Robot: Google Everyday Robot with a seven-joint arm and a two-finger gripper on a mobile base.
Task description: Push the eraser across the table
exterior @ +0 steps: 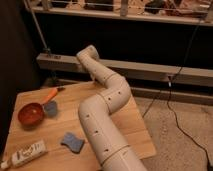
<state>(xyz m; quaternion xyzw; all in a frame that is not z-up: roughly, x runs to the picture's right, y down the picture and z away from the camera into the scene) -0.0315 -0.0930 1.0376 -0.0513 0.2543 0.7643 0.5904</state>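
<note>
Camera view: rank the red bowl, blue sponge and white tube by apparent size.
1. Red bowl, broadest.
2. Blue sponge, smaller though nearer.
White tube: longest but slimmest, so not ranked against them.
The gripper is hidden behind the arm's far end, over the table's back edge.

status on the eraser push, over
Hand out of sight past the arm's far end, near the table's back edge. Eraser beside red bowl, apart from the arm. Orange-handled tool just behind it.

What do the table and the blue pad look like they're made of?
Table: pale wood planks, matte, visible seams. Blue pad: probably soft sponge or foam, wavy edges, dull surface. Gripper sits at the arm's far end above the table's back edge.
</note>
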